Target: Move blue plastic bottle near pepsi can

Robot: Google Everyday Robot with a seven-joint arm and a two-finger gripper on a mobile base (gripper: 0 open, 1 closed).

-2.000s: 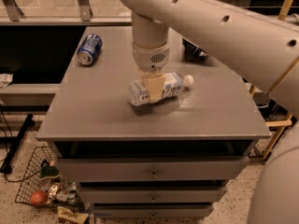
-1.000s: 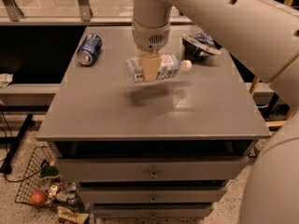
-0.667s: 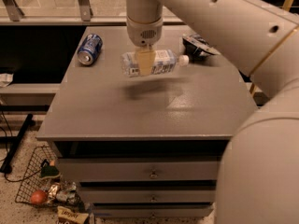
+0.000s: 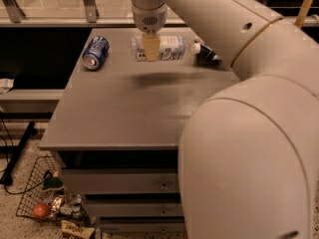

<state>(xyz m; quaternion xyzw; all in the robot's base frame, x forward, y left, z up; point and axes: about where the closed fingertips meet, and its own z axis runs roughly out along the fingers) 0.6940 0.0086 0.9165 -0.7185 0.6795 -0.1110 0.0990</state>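
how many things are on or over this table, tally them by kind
bottle: 1, the blue plastic bottle, gripped by the tool over the table's far side
can: 1, the pepsi can
snack bag: 1
total: 3

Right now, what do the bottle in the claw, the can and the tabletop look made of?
The blue plastic bottle: thin clear plastic, pale-blue tint, printed label; held by the claw above the table, far side. The pepsi can: likely painted metal, glossy blue, silvery end. The table: matte grey top, faintly speckled; laminate or painted board, unclear.
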